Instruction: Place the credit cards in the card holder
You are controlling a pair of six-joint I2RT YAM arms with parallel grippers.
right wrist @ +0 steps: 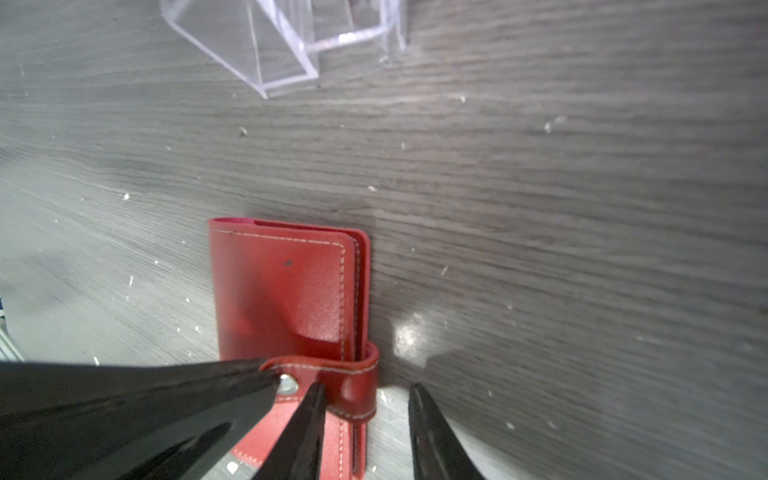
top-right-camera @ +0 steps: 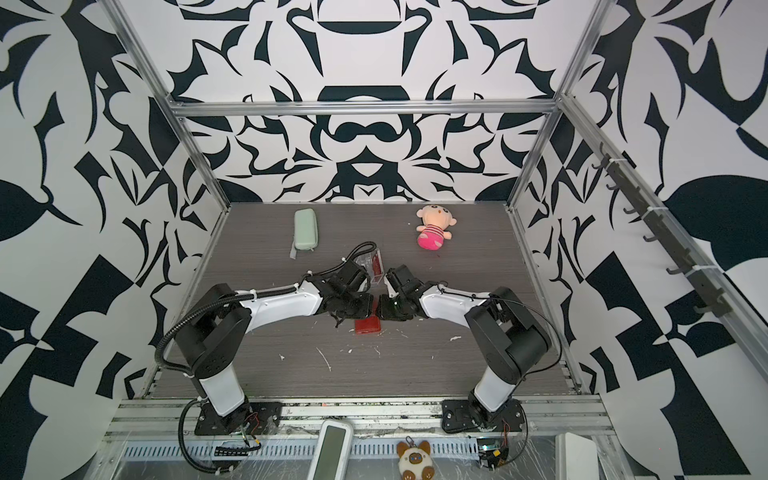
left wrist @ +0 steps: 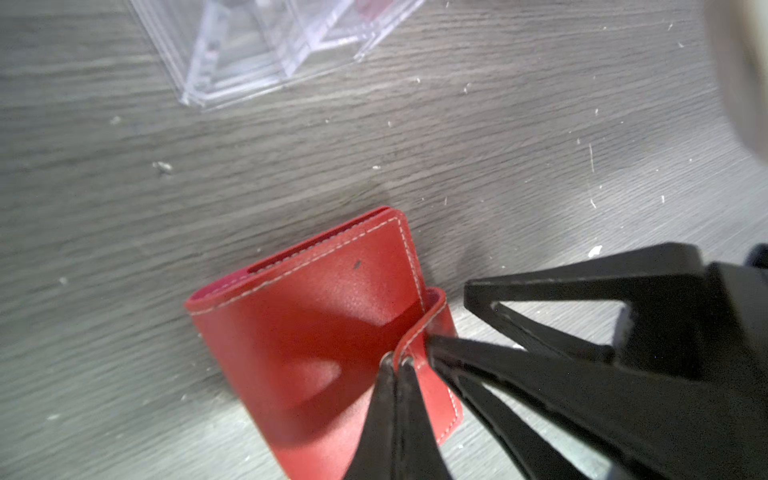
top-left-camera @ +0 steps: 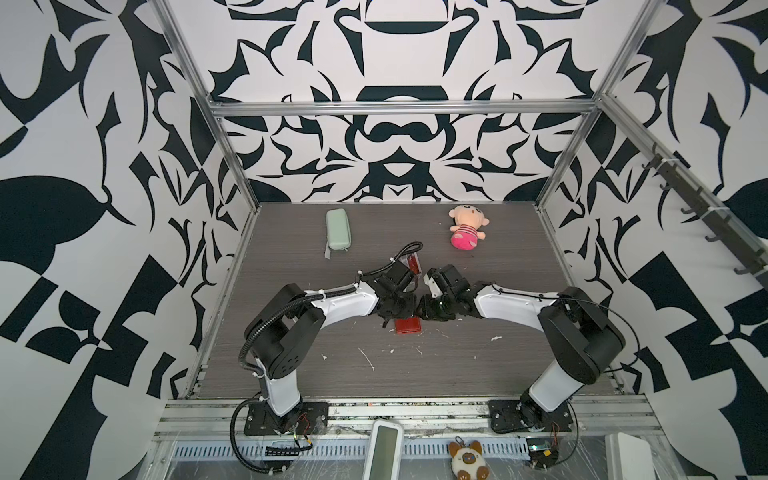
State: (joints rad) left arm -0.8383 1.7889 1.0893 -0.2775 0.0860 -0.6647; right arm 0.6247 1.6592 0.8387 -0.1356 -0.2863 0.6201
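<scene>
We see the card holder (top-left-camera: 408, 326), a small red leather-like booklet with pale stitching, lying closed and flat near the middle of the grey table (top-left-camera: 457, 353), its snap tab (right wrist: 332, 368) wrapped round the open edge, stud end lifted off the cover.

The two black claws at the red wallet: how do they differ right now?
The left claw is shut, pinching the end of the tab of the red wallet; the right claw is open, its fingers either side of the tab's fold. The left claw grips something; the right claw grips nothing yet. Both are black, pointed and down at the same edge of the wallet, which lies folded on the table.
</scene>
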